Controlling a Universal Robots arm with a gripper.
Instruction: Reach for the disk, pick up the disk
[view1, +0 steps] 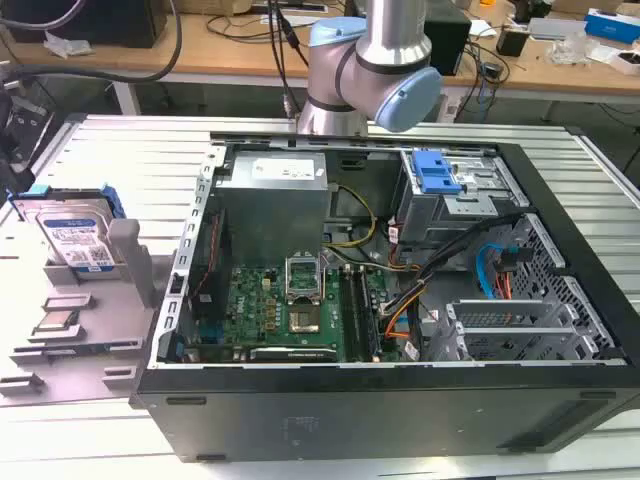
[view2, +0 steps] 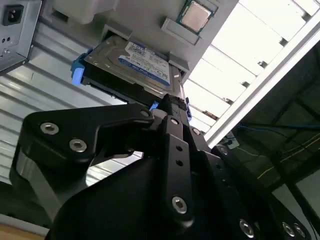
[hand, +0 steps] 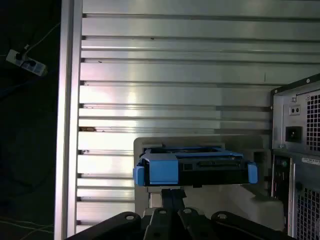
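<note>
The disk (view1: 75, 235) is a silver drive with a white-and-blue label in a blue bracket. It stands tilted in a grey holder (view1: 130, 262) at the exterior view's left, beside the open computer case. Both wrist views look at it: its labelled face (view2: 135, 62) in the second wrist view, its blue bracket edge (hand: 195, 167) in the first wrist view. My gripper (hand: 167, 199) hangs short of the disk and is apart from it. The black fingertips (view2: 171, 101) sit together with nothing between them.
The open computer case (view1: 520, 160) takes up the middle of the slatted metal table (view1: 110, 150), with a blue latch (view1: 437, 172) on its drive cage. A small grey chip (view2: 196, 14) lies on the holder past the disk. The case's rear panel (hand: 300, 150) stands close to the holder.
</note>
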